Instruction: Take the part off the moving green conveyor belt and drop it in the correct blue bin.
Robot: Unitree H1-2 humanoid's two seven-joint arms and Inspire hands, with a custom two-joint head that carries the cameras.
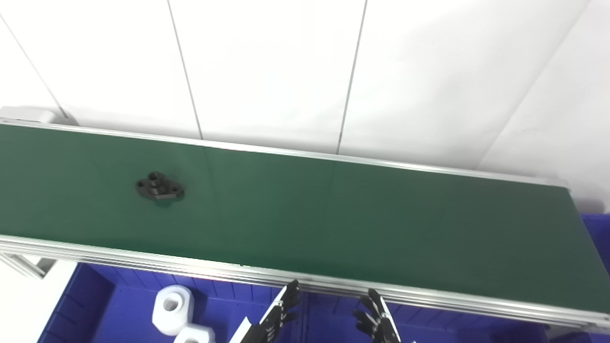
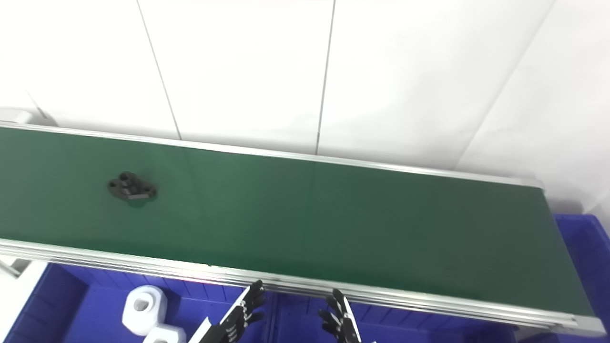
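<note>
- Fingers (image 1: pixel 288 297) of the left hand (image 1: pixel 279 314) are seen spread apart and holding nothing, raised just short of the near rail of the conveyor belt (image 1: pixel 333 219).
- Fingers of the right hand (image 1: pixel 376 319) are likewise splayed and released, with nothing held between them, just beside the left hand and also below the belt's near edge.
- No grasp is made yet: the black part (image 1: pixel 160 186), a flat flanged piece with holes, is seen lying on the green belt well apart from both hands, far to the left of the left fingers and beyond them.
- Nothing of the picking step is judged done; reach, grasp, carry and drop are all left.
- A blue bin (image 1: pixel 95 305) is seen below the belt, to the left of the left fingers, with two white parts (image 1: pixel 172 307) already lying in it.
- More blue is glimpsed past the belt's right end (image 1: pixel 595 233), far right of the right fingers, presumably another bin.
- Which bin suits the black part cannot be told; the one with white pieces is judged the less likely.
</note>
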